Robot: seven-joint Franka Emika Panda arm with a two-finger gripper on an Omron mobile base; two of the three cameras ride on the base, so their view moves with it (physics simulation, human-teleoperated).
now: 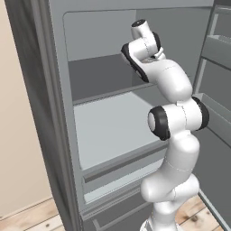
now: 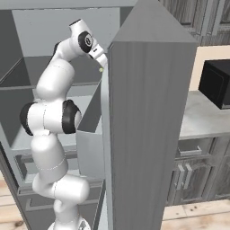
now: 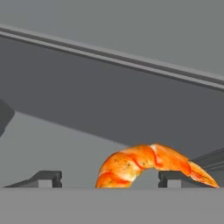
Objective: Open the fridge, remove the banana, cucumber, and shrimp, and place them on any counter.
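Orange shrimp (image 3: 148, 166) lies between the open pincer (image 3: 107, 178) tips.

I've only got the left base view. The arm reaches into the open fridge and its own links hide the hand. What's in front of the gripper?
Observer: In the hand view, the shrimp lies on a grey shelf right at the finger tips.
Operator: Jaws open or shut?
Observer: Open. On the gripper, one tip stands clear of the shrimp. The other overlaps its tail end, and I cannot tell if they touch.
Operator: What's to the right of the fridge?
Observer: In the right base view, past the open fridge door, a counter carries a black box.
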